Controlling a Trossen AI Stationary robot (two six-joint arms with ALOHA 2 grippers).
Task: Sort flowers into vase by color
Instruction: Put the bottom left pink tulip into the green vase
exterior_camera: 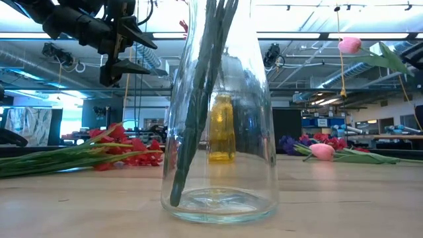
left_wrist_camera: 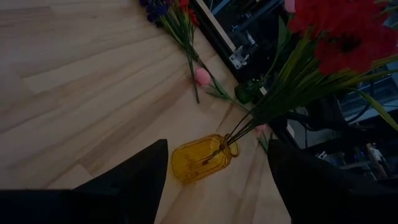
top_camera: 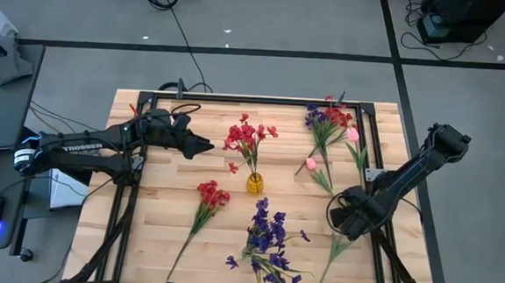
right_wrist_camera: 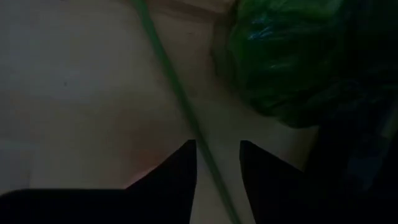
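While the right gripper [top_camera: 346,219] hung low over a thin green stem [right_wrist_camera: 180,99], red flowers [top_camera: 246,138] already stood in the yellow vase [top_camera: 255,184].

Its fingers [right_wrist_camera: 177,171] were parted, the stem running between them — not yet pinched (a green glass vase stood just beside). Closing squarely on the stem alone, then lifting straight, seemed the sound way. The left gripper [top_camera: 207,145] hovered near the vase, fingers spread, holding nothing.
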